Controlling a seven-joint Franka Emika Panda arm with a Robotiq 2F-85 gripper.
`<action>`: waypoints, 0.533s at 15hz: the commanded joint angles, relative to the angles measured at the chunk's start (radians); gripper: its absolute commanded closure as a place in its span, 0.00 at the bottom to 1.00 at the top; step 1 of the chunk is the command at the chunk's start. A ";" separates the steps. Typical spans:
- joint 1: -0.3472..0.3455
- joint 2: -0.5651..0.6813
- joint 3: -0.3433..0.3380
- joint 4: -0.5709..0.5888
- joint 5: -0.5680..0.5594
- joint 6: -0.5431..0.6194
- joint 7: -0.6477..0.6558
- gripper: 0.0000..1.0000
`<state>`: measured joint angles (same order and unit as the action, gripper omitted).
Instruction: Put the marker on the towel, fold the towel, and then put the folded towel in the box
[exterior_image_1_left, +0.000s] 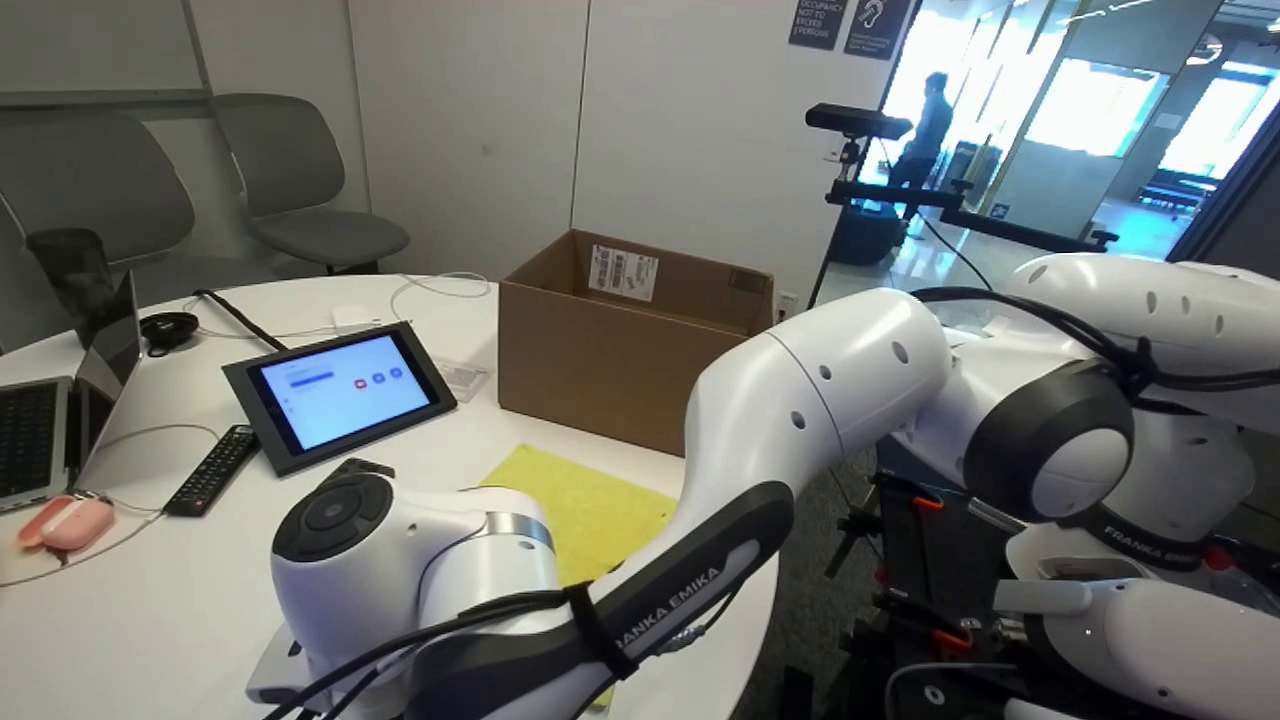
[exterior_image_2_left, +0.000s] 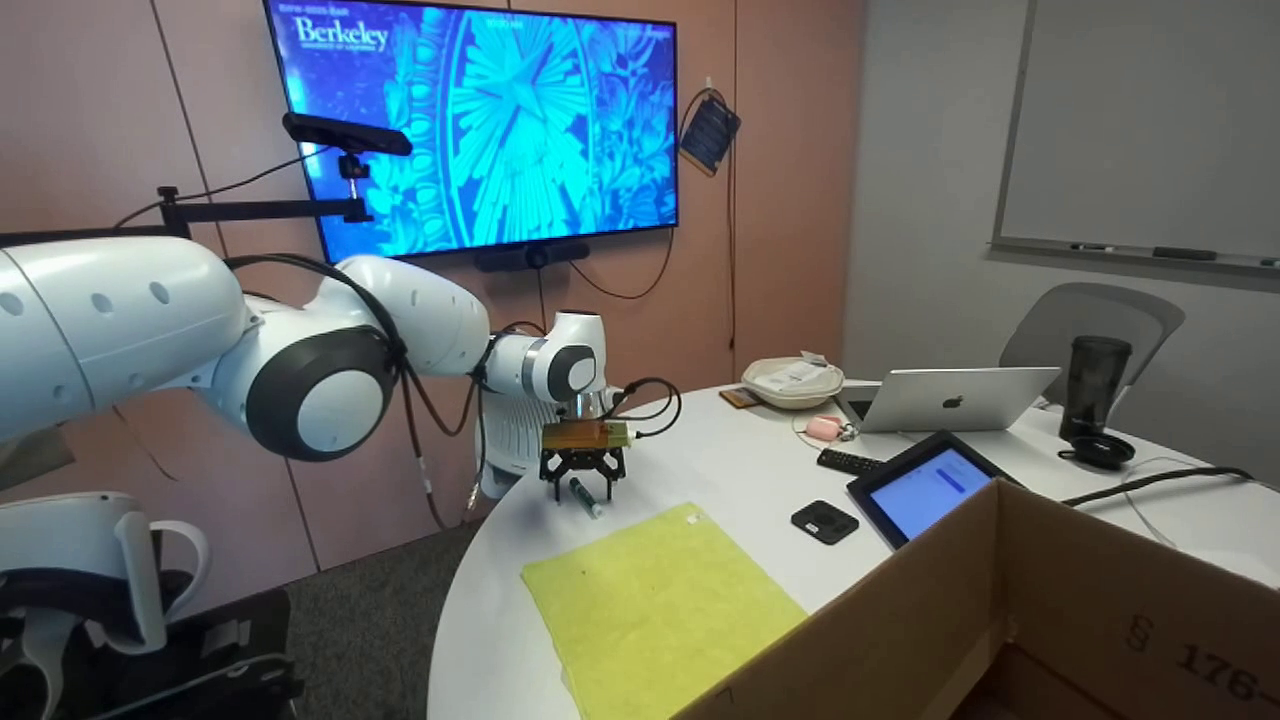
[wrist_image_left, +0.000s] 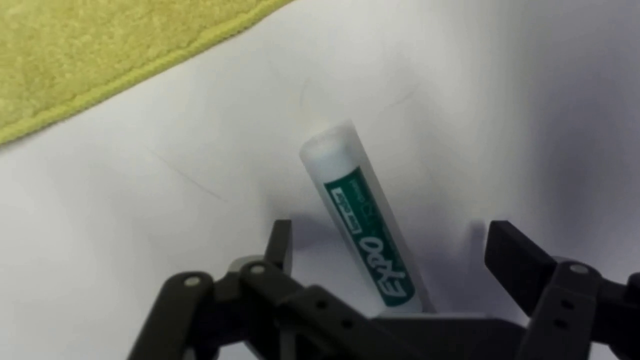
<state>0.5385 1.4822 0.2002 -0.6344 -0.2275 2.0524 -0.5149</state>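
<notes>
Wrist view: pincer (wrist_image_left: 388, 245) agape, marker (wrist_image_left: 368, 222) between.

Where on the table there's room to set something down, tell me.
Widest: the bare table between gripper, towel, black gadget, remote and bowl. Narrower: the strip between towel and the table's edge. Crowded: around laptop, tablet, pink case and cup; also under the gripper, where the marker lies.
</notes>
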 joint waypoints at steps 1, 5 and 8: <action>0.008 0.004 -0.026 0.021 0.036 0.074 0.046 0.00; 0.012 0.004 -0.050 0.005 0.033 0.145 0.079 0.00; 0.008 0.004 -0.064 -0.016 0.029 0.159 0.093 0.00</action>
<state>0.5403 1.4863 0.1656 -0.6373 -0.2114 2.1810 -0.4442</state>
